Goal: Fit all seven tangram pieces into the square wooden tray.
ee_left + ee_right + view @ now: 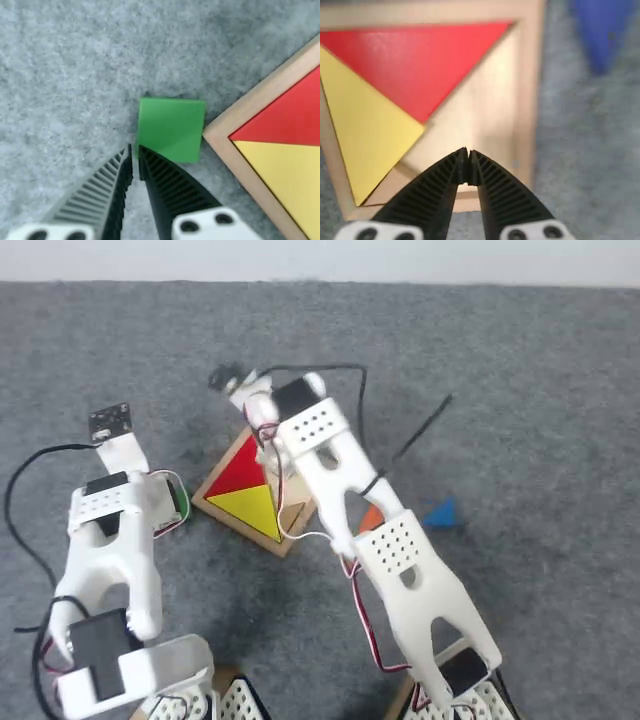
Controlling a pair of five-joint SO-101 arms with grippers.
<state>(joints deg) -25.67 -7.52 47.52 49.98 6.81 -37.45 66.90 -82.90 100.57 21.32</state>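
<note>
- At mid-bench, square wooden tray (286, 546), turned corner-on upon the grey, felt-like bench (540, 370).
- Inside it, red triangle (240, 472) and yellow triangle (252, 508) laid edge to edge, red at 12 o'clock of yellow. Beside the yellow triangle, a wood-coloured piece; remaining floor of the tray bare wood, as seen from the right wrist.
- Flat on the bench, green square (171, 129), outside the rim at the tray's 9 o'clock corner, just beside it. Touching or a hair apart: cannot tell.
- Low over the bench, left pincer (134, 150): fingers pressed together, nothing between them, tips right at the green square's edge.
- Over the bare wood inside the tray, right pincer (468, 152): closed to a thin slit, gripping nothing, tips close to the yellow triangle's corner.
- At 3 o'clock of the tray, blue triangle (440, 512), alone on the bench, well apart from the rim.
- Between tray and blue triangle, orange piece (370, 518), largely hidden behind the right arm, shape not clear.
</note>
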